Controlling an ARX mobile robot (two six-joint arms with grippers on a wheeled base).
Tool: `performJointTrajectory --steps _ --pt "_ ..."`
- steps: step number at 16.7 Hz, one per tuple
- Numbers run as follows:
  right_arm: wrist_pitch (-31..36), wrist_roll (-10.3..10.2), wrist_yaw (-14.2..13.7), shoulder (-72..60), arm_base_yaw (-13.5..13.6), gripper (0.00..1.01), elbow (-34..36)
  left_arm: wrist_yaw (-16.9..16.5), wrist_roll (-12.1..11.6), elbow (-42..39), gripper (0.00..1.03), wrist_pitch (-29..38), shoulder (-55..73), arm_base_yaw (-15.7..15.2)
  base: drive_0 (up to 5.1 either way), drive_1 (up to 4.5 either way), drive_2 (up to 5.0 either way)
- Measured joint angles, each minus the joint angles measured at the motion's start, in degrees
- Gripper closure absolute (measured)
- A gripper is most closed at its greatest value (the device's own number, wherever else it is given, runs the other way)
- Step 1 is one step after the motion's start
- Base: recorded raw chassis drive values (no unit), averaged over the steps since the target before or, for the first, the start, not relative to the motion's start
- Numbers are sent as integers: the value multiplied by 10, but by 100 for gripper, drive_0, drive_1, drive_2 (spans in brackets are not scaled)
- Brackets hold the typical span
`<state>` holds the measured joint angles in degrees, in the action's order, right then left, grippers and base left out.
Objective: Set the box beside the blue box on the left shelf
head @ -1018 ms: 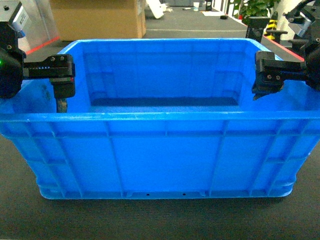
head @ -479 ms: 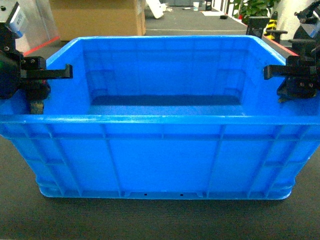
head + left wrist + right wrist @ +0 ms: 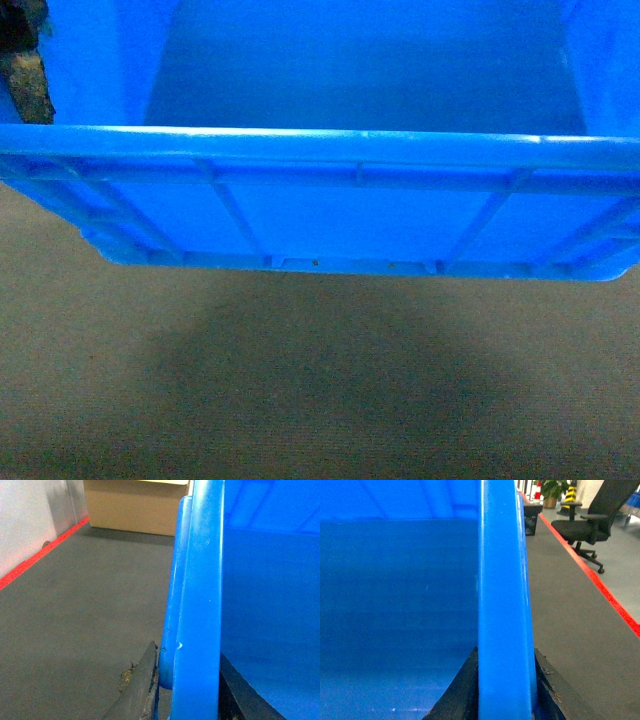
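The blue box [image 3: 330, 215] hangs up off the grey carpet floor [image 3: 300, 400], its shadow underneath. The left gripper [image 3: 187, 690] has its fingers [image 3: 137, 685] clamped either side of the left rim, and the right gripper [image 3: 505, 690] pinches the right rim the same way.

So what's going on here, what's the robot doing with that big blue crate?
The robot has the blue crate held up off the grey carpet, with a shadow beneath it. Each arm grips one end wall: the left gripper has its fingers on either side of the left rim, and the right gripper straddles the right rim the same way. The crate looks empty. No shelf is in view, so the placing step is not yet done.
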<state>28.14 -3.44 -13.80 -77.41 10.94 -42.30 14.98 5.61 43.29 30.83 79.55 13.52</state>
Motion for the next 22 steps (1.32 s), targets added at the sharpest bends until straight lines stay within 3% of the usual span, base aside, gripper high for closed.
performJointTrajectory --steps 5,12,22 --pt "22 10 -7 47 -6 79 77 3 -1 -73 84 31 -34 14 0 0 0" --pt "26 14 -6 56 -6 79 77 3 -2 -74 84 35 -42 16 0 0 0" --pt "27 15 -6 56 -9 79 77 2 -2 -74 84 34 -43 18 -169 -169 -169"
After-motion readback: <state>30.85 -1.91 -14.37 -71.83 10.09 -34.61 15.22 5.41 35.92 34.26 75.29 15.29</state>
